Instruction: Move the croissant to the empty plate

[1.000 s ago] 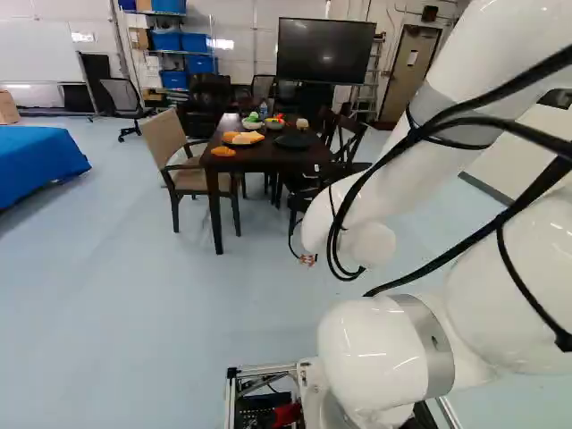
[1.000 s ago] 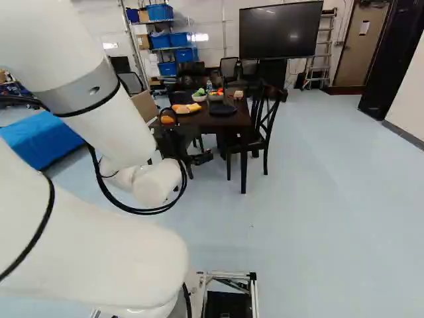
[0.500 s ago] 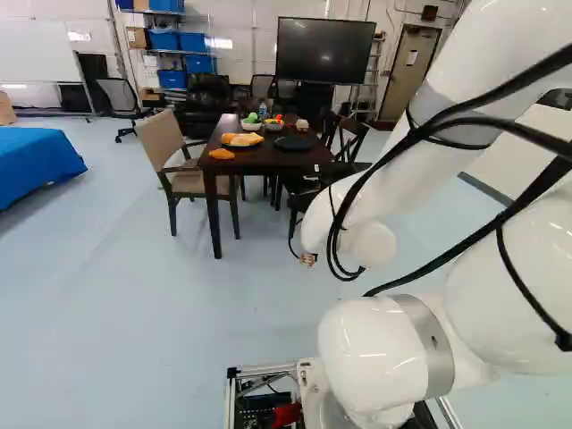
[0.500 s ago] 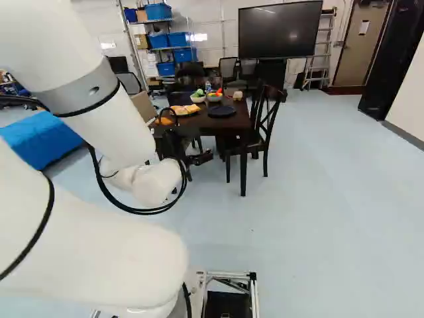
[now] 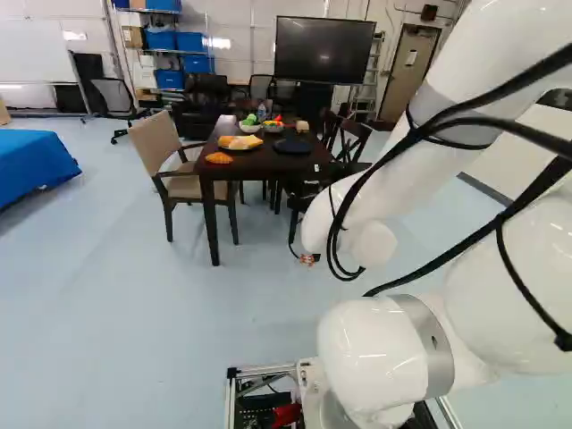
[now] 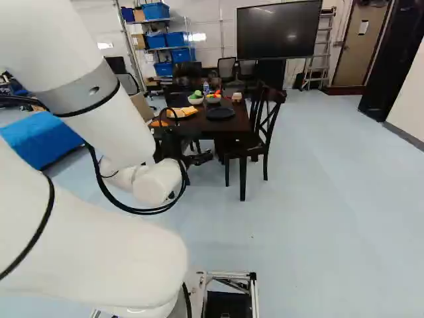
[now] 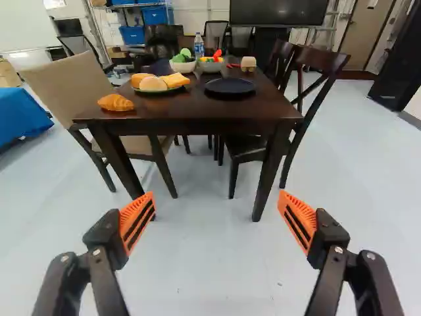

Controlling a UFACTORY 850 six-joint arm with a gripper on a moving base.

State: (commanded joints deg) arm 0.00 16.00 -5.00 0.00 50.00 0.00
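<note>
Would place the task at its very beginning, judging from these views. Can see the curved, golden-orange croissant point(image 7: 116, 103) lying directly on the dark brown wooden surface point(image 7: 197, 108), close to the front edge, at the corner beside the beige high-backed armchair point(image 7: 69, 85). Can see also the round, dark blue, empty plate point(image 7: 229, 86), resting flat on the same surface, well apart from the croissant. Roughly between these two, can notice the round plate with bread pieces point(image 7: 164, 91), not to be confused with the goal.

As for the black pincer with orange pads point(image 7: 217, 205), can report it spread widely, with only air between its fingers, and well short of the surface. Cannot find, therefore, any part of the transfer completed: neither grasping, nor lifting, nor placing.

Must count as remaining nearly the whole work: to come nearer to the surface, to line up with the croissant, to close gently on its two sides, to raise it, to carry it over to the empty plate, to set it down there, and to let go. Would judge the approach to be the step in hand. Should keep clear of the armchair during this approach, and later pass above the bread pieces without brushing them.
</note>
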